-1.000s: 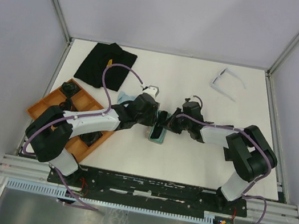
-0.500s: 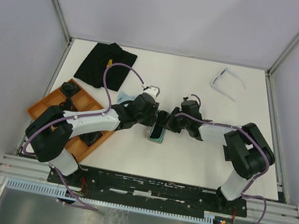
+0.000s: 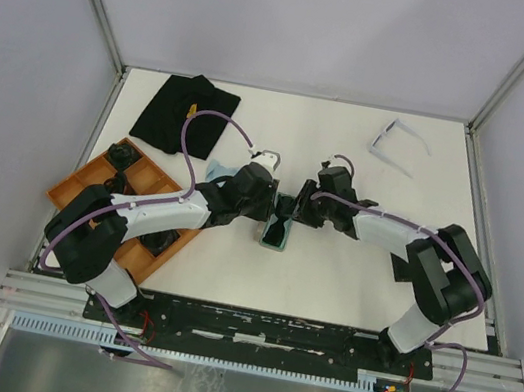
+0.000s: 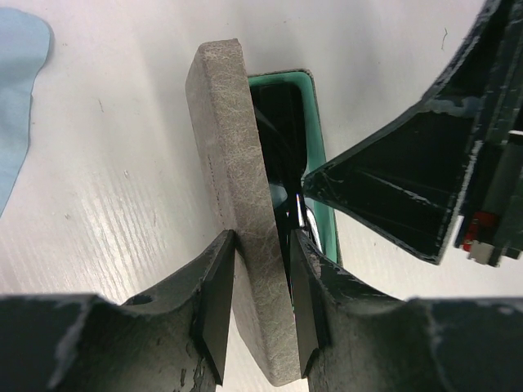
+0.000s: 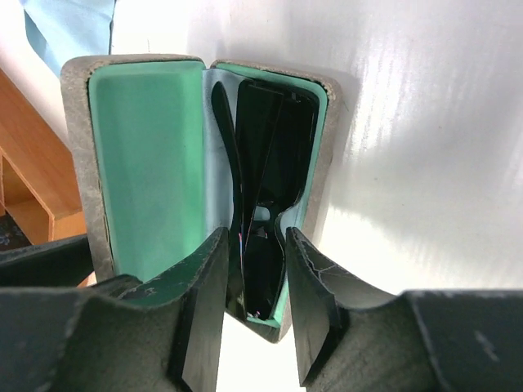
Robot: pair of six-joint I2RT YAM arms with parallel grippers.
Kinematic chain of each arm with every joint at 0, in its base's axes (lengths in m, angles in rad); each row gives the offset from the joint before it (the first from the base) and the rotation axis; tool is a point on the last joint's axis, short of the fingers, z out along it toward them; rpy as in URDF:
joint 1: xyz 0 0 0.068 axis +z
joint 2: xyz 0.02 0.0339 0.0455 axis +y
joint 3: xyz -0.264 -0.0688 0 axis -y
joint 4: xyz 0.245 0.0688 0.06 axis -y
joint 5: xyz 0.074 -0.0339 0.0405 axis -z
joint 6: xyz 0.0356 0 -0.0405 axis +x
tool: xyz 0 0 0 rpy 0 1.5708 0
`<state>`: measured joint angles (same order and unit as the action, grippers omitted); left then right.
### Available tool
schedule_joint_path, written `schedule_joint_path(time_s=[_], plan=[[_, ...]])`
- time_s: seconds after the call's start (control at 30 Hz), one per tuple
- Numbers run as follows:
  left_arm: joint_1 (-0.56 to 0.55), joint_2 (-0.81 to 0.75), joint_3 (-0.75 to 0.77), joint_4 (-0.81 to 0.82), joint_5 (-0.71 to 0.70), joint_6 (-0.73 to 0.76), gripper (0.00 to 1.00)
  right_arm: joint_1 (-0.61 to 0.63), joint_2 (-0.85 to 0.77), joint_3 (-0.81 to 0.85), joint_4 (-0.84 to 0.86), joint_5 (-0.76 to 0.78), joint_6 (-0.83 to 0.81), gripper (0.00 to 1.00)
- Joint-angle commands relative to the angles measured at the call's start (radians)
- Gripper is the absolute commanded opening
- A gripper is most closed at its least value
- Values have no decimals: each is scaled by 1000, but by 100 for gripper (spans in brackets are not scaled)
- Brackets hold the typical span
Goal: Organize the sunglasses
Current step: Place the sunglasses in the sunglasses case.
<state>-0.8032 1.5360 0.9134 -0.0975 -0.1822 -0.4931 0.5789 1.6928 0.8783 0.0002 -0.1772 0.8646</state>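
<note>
The black sunglasses (image 5: 270,155) lie folded in the right half of an open grey case (image 5: 82,139) with green lining. My right gripper (image 5: 253,302) hovers open over the case's middle, its fingers apart on either side of the glasses. My left gripper (image 4: 261,302) is shut on the case's upright grey lid (image 4: 233,163). From above, both grippers meet at the case (image 3: 277,231): the left (image 3: 268,209) and the right (image 3: 293,209). The pale-framed sunglasses (image 3: 398,144) lie unfolded at the far right of the table.
An orange compartment tray (image 3: 92,181) holding dark items sits at the left under my left arm. A black cloth (image 3: 185,112) lies at the far left. A light blue cloth (image 3: 213,173) lies just behind my left gripper.
My right gripper has gone from shut to open, letting go of the black sunglasses in the case, and has drawn slightly back. The left gripper still holds the lid.
</note>
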Motion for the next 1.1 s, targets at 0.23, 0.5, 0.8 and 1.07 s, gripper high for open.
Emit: schedule_joint_path(time_s=[0.23, 0.5, 0.8, 1.07], plan=[[1, -44, 7, 54, 2, 15, 46, 1, -165, -19, -140, 169, -122, 42], [21, -146, -56, 146, 11, -13, 52, 0, -147, -62, -116, 193, -115, 29], [66, -149, -123, 215, 60, -54, 46, 0, -73, -28, -107, 139, -118, 17], [85, -110, -125, 230, 94, -61, 40, -1, -58, -26, -93, 124, -113, 17]])
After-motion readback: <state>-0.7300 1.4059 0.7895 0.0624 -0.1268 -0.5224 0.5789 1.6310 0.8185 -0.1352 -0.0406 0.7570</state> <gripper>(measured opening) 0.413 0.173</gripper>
